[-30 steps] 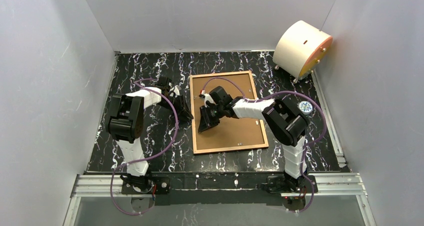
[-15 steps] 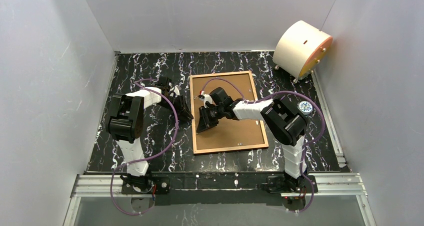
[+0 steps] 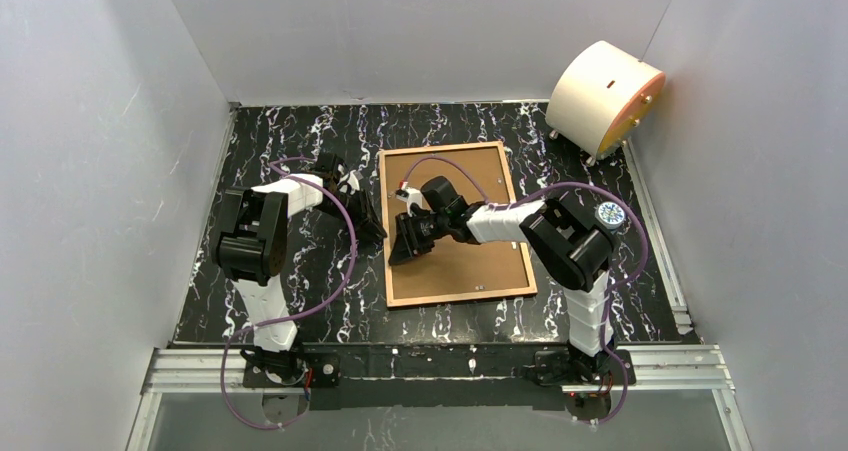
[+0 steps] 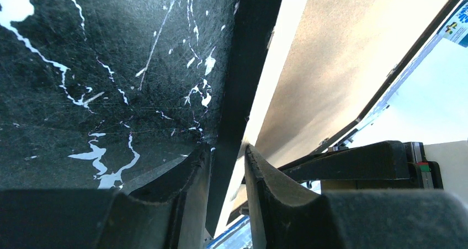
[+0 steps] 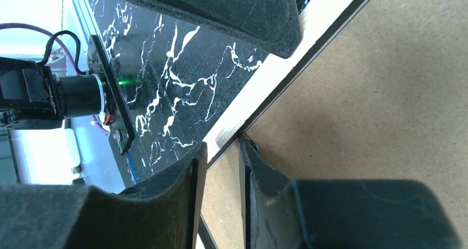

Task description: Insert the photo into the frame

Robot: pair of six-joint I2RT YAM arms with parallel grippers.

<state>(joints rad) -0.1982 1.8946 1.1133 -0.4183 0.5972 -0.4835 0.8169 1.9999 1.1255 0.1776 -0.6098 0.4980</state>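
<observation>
The frame lies on the black marble table, its light wood rim around a brown backing board. The photo is hidden. My left gripper is at the frame's left side. In the left wrist view its jaws are shut on the frame's dark edge. My right gripper reaches across the board to that same left rim. In the right wrist view it stands open by a narrow gap over the light rim, one fingertip at the groove beside the board.
A cream drum-shaped object stands at the back right corner. A small round blue-and-white item lies by the right arm. Grey walls close three sides, and a metal rail runs along the near edge.
My right gripper has slid a little left and nearer along the frame's left rim, and its jaws have widened slightly. The left arm has not visibly moved.
</observation>
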